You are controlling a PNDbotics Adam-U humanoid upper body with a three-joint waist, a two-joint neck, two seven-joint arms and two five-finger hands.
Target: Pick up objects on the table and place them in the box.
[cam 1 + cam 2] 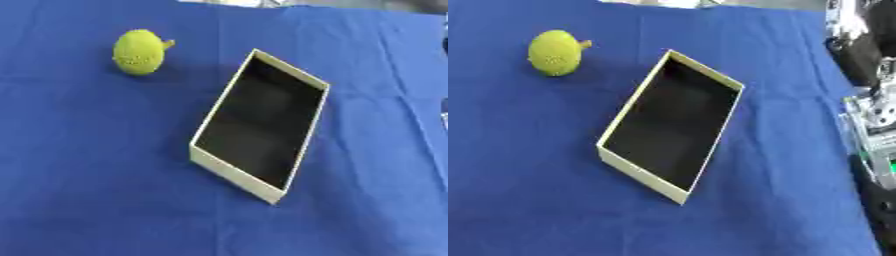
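**One green fruit left out, box waiting empty**

We see a cream-walled box [234, 172] lying askew on the blue tablecloth [87, 200], its long axis running diagonally, its open top facing up and its dark floor bare. Nothing lies inside it, so we judge the task to be at its start, or between two picks.

The only loose thing we can find is a yellow-green round fruit [138, 51] with a short stub of stem pointing toward the box. It sits on the cloth up and to the left of the box's far corner, near it but clearly apart, with a strip of blue between the two. It rests on its rounded side; a shape like that will probably roll if nudged, so we would want fingers closing from both sides rather than a push from one.

Only part of one of our hands shows, at the right edge of the view, so we cannot say whether the fingers are spread or curled, and neither hand holds anything in these views. Since the fruit lies to the box's left, we judge the left hand the natural one for the reach.

Beyond the box's right side, off the cloth, the right eye view shows the dark and silver hardware of that hand; it touches nothing of the task.
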